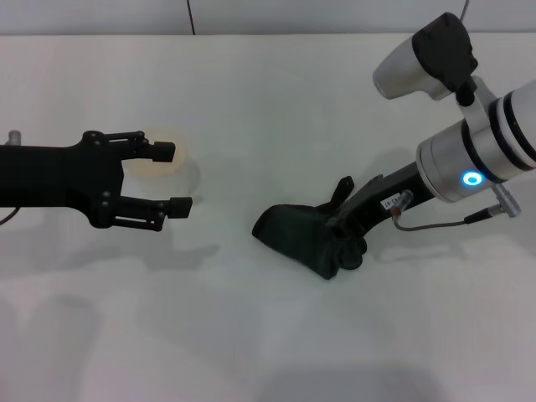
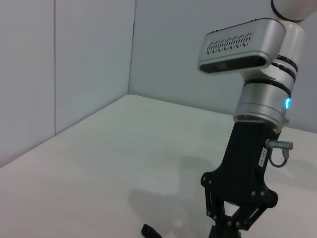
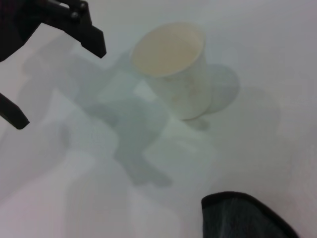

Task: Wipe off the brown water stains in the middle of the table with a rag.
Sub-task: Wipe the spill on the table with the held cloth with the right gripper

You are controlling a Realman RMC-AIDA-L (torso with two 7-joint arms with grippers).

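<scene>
Rag (image 1: pixel 301 239) gripped by right tool (image 1: pixel 335 224) | left tool (image 1: pixel 172 178) open near cup (image 3: pixel 176 67)

Head camera looks down; wrist cameras sit low (facing each other).

The black rag (image 1: pixel 306 239) is a soft, lumpy wad lying on the shiny white worktop (image 1: pixel 251 335), near the middle. The right pincer (image 1: pixel 339 224) grips it.
</scene>
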